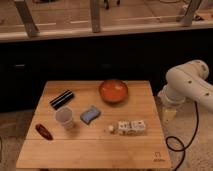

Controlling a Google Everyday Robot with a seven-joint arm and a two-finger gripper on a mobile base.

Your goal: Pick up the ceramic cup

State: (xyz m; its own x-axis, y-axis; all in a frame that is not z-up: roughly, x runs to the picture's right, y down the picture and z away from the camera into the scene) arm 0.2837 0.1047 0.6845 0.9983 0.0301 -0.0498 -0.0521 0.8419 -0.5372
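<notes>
The ceramic cup (65,118) is pale and stands upright on the left half of the wooden table (95,150). It is in front of a black can and left of a blue sponge. My gripper (169,115) hangs at the end of the white arm (187,82), just off the table's right edge. It is far to the right of the cup and touches nothing on the table.
An orange bowl (113,91) sits at the back middle. A black can (61,99) lies at the back left and a blue sponge (90,115) at the centre. A brown packet (44,132) lies front left, a bottle front right. A dark counter runs behind.
</notes>
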